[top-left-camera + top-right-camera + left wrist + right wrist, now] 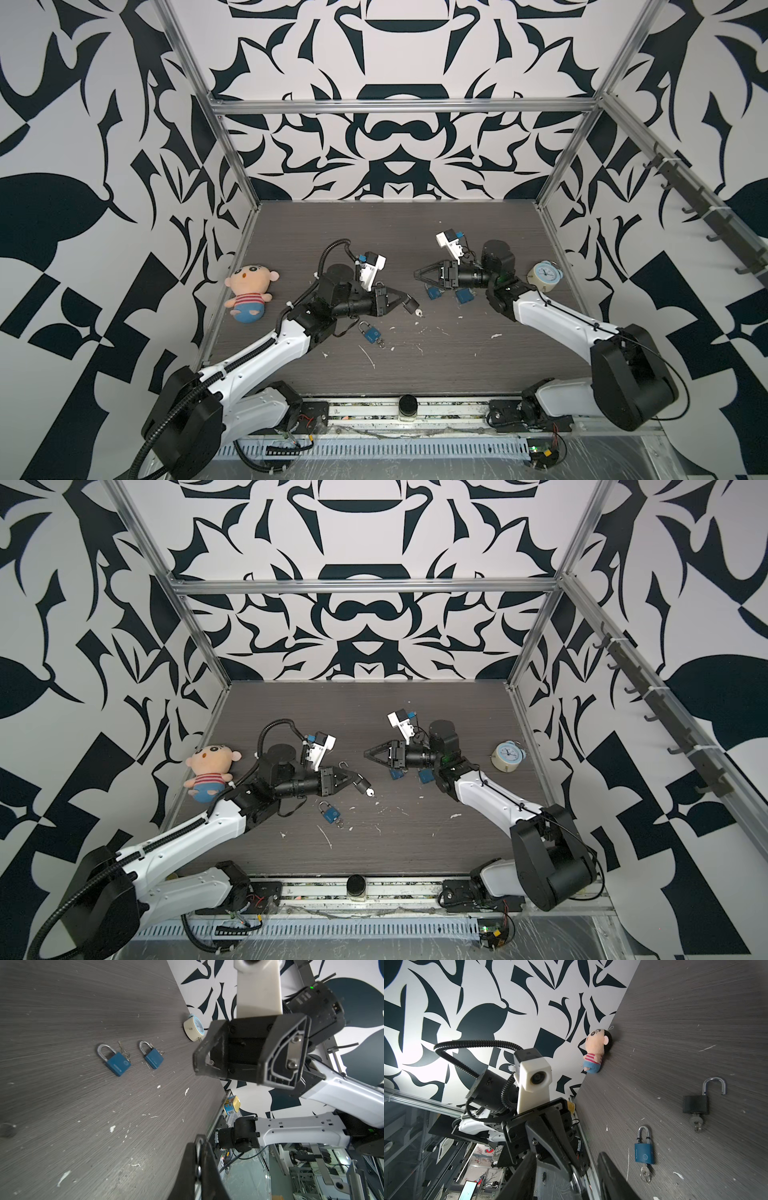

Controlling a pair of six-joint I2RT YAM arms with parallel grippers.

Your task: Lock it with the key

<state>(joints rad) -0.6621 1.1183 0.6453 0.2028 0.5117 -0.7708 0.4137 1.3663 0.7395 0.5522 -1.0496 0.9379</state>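
Note:
My left gripper [404,299] hovers above the middle of the table, rolled on its side and shut. A silvery metal piece [199,1169] is pinched between its fingers. In both top views what looks like a black padlock [411,306] sticks out past its tips, with a key [419,312] in its end. Another black padlock [695,1104] lies on the table under that arm. Its shackle [714,1084] is swung open and a key [695,1123] sits in it. My right gripper [415,274] is open and empty, just behind the left tips.
One blue padlock [371,333] lies in front of the left arm, and two more [118,1064] [153,1058] lie under the right wrist, all with shackles closed. A plush doll [249,291] sits by the left wall. An alarm clock [544,276] stands by the right wall.

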